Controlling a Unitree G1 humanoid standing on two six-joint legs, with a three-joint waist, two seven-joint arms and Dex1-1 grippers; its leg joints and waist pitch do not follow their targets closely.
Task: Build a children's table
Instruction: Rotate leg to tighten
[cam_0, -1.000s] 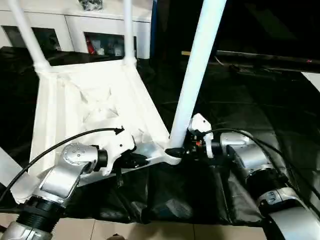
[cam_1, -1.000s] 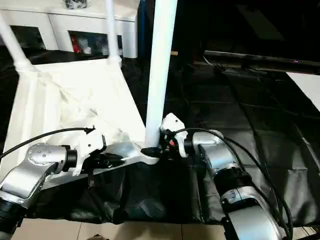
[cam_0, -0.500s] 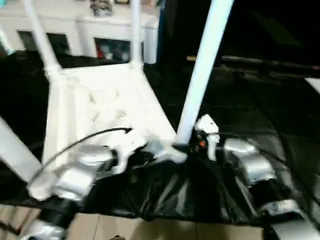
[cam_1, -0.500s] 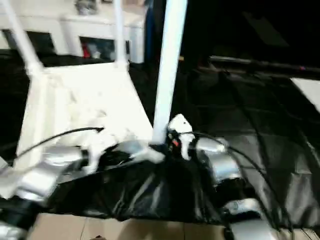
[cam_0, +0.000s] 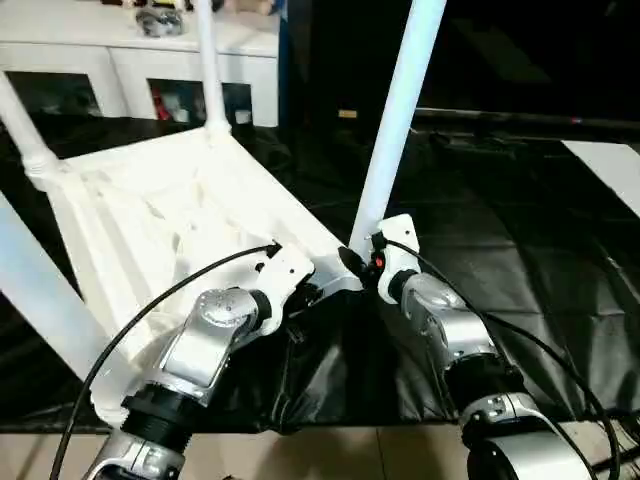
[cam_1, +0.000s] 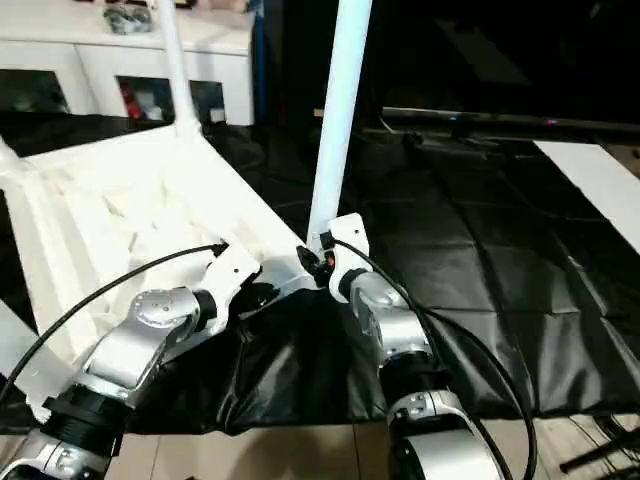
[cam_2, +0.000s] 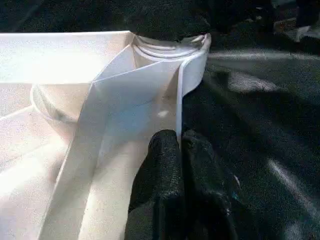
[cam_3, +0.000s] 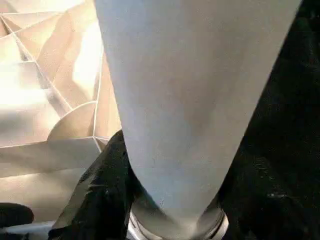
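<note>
The children's table (cam_0: 170, 215) lies upside down on the black-covered desk (cam_0: 520, 240), its ribbed white underside facing up and its tapered tubular legs standing out of the round corner sockets. From the head views the near-right leg (cam_0: 395, 120) rises steeply from the corner where both arms meet, two more legs stand at the far corners, and a fourth crosses the near-left edge of the picture. The left wrist view adds what the head views cannot resolve: the left claw (cam_2: 179, 150) is pinched closed on a thin upright rib of the top's rim, one black finger on each side, just short of the round socket (cam_2: 170, 47). The right wrist view looks straight up the smooth, matte white tube, with the right claw (cam_3: 172, 200) clamped around its base, a finger (cam_3: 102, 195) showing dark on either side where the leg enters the ringed socket. The underside's plastic forms triangular webs and curved walls around that socket. Beyond the desk stands a white cabinet (cam_0: 130, 70) with glass doors, small items behind the glass. The desk's cover is glossy and creased.
</note>
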